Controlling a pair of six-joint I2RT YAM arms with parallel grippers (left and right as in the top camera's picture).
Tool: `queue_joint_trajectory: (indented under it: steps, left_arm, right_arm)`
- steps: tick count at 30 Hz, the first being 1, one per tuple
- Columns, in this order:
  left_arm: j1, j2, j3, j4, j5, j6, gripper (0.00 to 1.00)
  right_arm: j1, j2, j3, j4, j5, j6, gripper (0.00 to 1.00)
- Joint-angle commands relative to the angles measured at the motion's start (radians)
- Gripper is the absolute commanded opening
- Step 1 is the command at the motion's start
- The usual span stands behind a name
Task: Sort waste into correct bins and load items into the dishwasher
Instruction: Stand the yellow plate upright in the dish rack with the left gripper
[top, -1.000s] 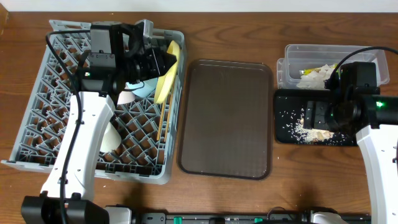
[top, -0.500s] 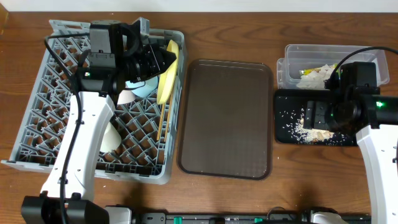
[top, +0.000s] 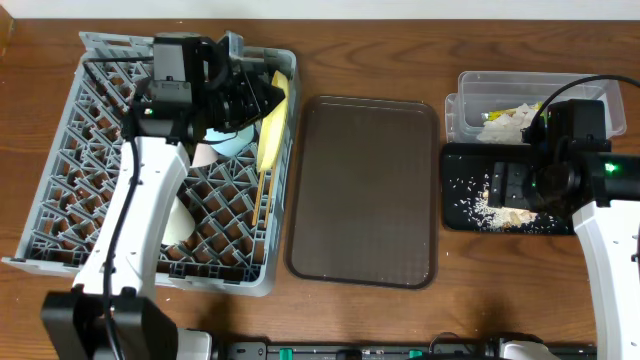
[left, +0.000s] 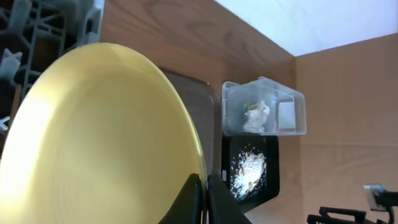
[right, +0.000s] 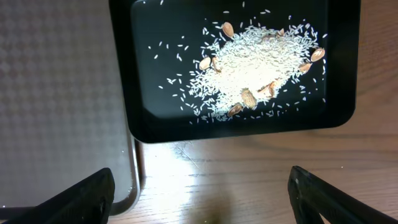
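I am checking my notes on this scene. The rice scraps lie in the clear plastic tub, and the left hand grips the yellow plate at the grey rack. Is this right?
Not quite. The rice scraps lie in the black tray, not in the clear tub, as the right wrist view shows. The left hand does grip the yellow plate at the grey rack.

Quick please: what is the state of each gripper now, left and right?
Left gripper: closed on the rim of the round yellow plate.
Right gripper: open, holding nothing.
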Motion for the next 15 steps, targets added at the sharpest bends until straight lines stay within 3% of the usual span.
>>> queue_joint_trajectory:
  steps: [1,10,12,15]
  left_arm:
    - [0.006,0.014,-0.001,0.002,-0.038,0.006,0.06]
    - [0.006,0.014,-0.001,-0.06,-0.296,0.113,0.17]
    - [0.006,0.014,-0.001,-0.067,-0.304,0.152,0.33]
    - [0.006,0.002,0.0,-0.074,-0.304,0.185,0.44]
  right_arm:
    - [-0.009,-0.01,0.006,-0.003,-0.001,0.009,0.87]
    - [-0.009,-0.01,0.006,-0.003,-0.001,0.009,0.87]
    - [-0.009,-0.01,0.006,-0.003,-0.001,0.009,0.88]
    - [-0.009,-0.01,0.006,-0.003,-0.001,0.009,0.88]
